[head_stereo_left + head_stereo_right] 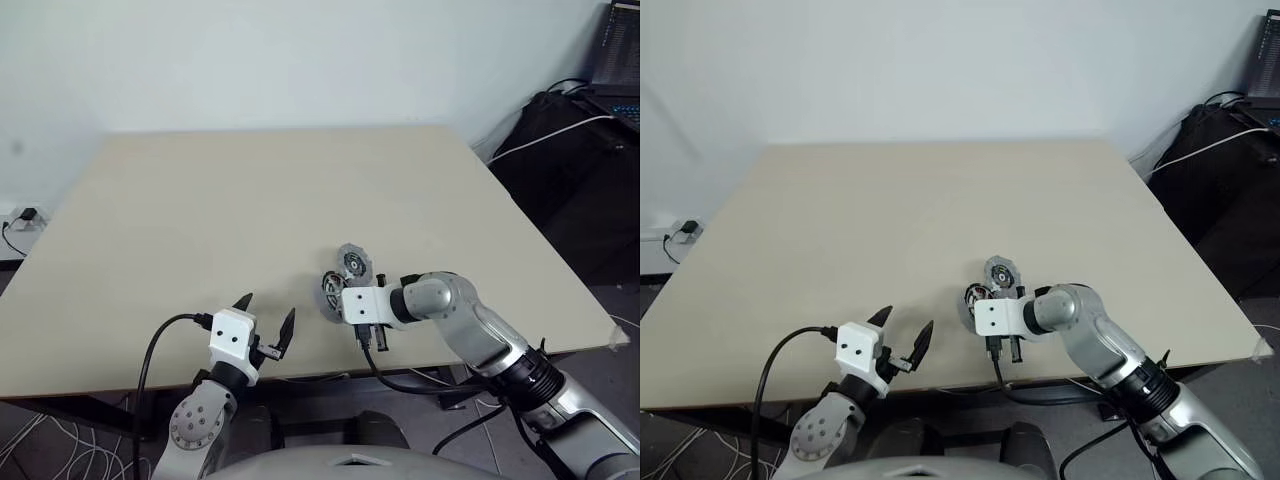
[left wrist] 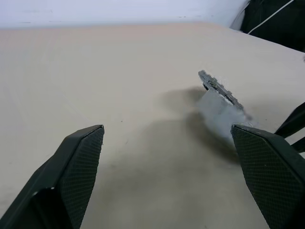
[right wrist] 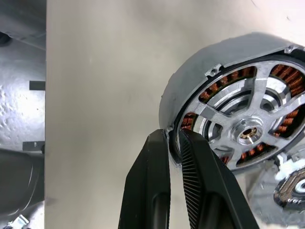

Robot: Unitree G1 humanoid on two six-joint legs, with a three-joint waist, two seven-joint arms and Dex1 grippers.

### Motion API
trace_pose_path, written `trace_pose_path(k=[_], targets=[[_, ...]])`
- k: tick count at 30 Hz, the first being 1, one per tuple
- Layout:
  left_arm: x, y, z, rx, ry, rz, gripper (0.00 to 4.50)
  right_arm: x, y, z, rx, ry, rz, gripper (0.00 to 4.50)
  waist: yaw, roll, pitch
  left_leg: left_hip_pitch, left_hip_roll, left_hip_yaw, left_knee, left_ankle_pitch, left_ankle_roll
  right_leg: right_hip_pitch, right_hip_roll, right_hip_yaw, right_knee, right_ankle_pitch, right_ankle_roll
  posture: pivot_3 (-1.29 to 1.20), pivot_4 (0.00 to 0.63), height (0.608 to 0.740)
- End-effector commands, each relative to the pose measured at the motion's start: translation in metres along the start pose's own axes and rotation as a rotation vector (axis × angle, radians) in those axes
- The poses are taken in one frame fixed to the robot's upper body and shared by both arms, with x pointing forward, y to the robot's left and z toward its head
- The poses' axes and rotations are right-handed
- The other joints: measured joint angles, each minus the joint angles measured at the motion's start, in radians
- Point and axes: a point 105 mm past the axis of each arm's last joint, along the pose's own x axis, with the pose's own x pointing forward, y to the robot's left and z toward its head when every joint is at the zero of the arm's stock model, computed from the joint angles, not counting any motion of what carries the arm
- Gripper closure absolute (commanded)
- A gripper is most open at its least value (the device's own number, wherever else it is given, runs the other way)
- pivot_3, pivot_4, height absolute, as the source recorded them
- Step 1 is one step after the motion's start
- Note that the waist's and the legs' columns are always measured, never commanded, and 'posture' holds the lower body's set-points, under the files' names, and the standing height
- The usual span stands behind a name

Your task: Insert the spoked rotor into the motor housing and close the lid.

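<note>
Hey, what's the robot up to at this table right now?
It is putting a small motor together on a beige table. The right gripper has its fingers pinched on the rim of the motor housing, tilting it up off the table. The spoked rotor already sits inside it over the copper coils. Another round part, probably the lid, is joined to the housing just beyond, tilted up with it. The left gripper hovers open and empty near the table's front edge.
</note>
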Motion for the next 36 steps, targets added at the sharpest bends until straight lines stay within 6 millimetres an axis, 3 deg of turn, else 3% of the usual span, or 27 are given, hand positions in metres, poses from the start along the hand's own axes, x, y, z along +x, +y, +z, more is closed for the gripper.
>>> trace_pose_path(k=[1, 8, 12, 17, 20, 31, 36], targets=[[0.001, 0.000, 0.003, 0.000, -0.034, -0.013, 0.00, -0.024, -0.016, 0.009, -0.045, -0.010, -0.116, 4.40, 0.000, -0.001, 0.001, 0.000, 0.000, 0.000, 0.000, 0.000, 0.000, 0.000, 0.000, 0.000, 0.000, 0.000, 0.000, 0.00, 0.000, 0.740], [-0.001, 0.000, -0.008, -0.006, -0.025, -0.022, 0.00, -0.043, -0.009, 0.012, -0.147, 0.050, -0.109, 4.40, -0.002, -0.003, 0.004, 0.000, 0.000, -0.001, 0.001, 0.000, 0.000, 0.000, 0.000, 0.000, 0.000, 0.000, 0.000, 0.00, 0.000, 0.740], [-0.002, 0.001, -0.014, -0.009, -0.023, -0.023, 0.00, -0.042, -0.005, 0.016, -0.153, 0.046, -0.099, 4.40, -0.003, -0.005, 0.005, 0.000, 0.000, -0.002, 0.001, 0.000, 0.000, 0.000, 0.000, 0.000, 0.000, 0.000, 0.000, 0.00, 0.000, 0.740], [-0.001, 0.000, -0.025, -0.013, -0.020, -0.022, 0.00, -0.014, -0.014, 0.020, 0.113, -0.021, -0.196, 4.40, -0.004, -0.006, 0.005, 0.000, 0.000, -0.003, 0.001, 0.000, 0.000, 0.000, 0.001, -0.001, 0.001, 0.000, 0.000, 0.00, 0.000, 0.740], [-0.003, 0.002, -0.031, -0.015, -0.017, -0.014, 0.00, -0.004, -0.008, 0.014, 0.196, 0.002, -0.202, 4.40, 0.003, -0.005, 0.005, -0.001, 0.000, -0.003, 0.002, 0.000, 0.000, 0.000, 0.000, -0.001, 0.001, 0.000, 0.000, 0.00, 0.000, 0.740], [-0.007, 0.011, -0.044, -0.020, -0.013, 0.002, 0.00, 0.012, 0.008, 0.022, 0.561, -0.041, -0.132, 4.49, -0.002, -0.004, 0.004, -0.002, -0.001, -0.005, 0.003, -0.001, 0.001, 0.000, -0.001, -0.003, 0.001, 0.000, 0.000, 0.00, 0.000, 0.740], [-0.009, 0.013, -0.048, -0.021, -0.011, 0.003, 0.00, 0.016, 0.001, 0.030, 0.556, -0.067, -0.161, 4.49, -0.005, -0.003, 0.004, -0.002, -0.001, -0.005, 0.002, -0.001, 0.001, 0.000, -0.001, -0.003, 0.001, 0.000, 0.000, 0.00, 0.000, 0.740]])
